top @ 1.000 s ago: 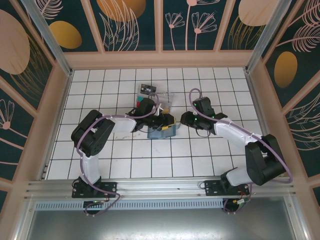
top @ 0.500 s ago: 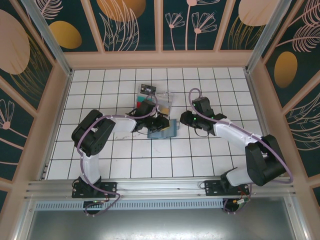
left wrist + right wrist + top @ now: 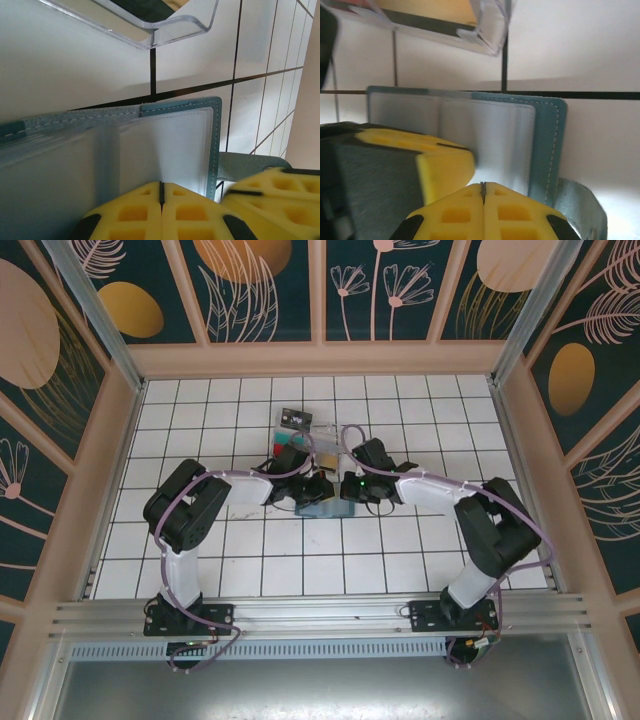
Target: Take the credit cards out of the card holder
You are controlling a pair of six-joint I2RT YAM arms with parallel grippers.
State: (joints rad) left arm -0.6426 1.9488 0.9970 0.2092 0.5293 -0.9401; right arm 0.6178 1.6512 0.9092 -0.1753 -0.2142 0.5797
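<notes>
On the white tiled worktop [image 3: 400, 550], the card holder [image 3: 322, 506] lies a little below the middle of the overhead frame, between the two arms' ends. It sits just below the clear tray [image 3: 330, 440]. A small black card [image 3: 295, 418] lies above the tray's upper left corner. The left hand [image 3: 318, 487] comes in from the left and the right hand [image 3: 347, 488] from the right. They meet over the holder's upper edge, close to each other. In the left wrist view the card holder [image 3: 170, 145] stands open across the middle of the frame. Its pale grey-blue pocket face is bordered by a stitched teal rim at the top and right, and the tray's rounded rim [image 3: 170, 27] is at the top of the frame. The left hand [image 3: 161, 186] is at the bottom centre, its two yellow pads pressed together with only a thin dark seam between them, right against the pocket face. A yellow finger of the other arm sits in the lower right corner, beside a grey-teal flap of the holder. In the right wrist view the card holder [image 3: 490, 130] again fills the middle, with its teal rim on the right and the tray [image 3: 490, 30] above it. The right hand [image 3: 483, 186] is likewise closed pad to pad at the bottom centre, up against the pocket face. A yellow finger of the left arm lies over the holder's left half. I cannot tell whether either hand has a leaf of the holder nipped between its pads. I also cannot make out what the pockets contain.
</notes>
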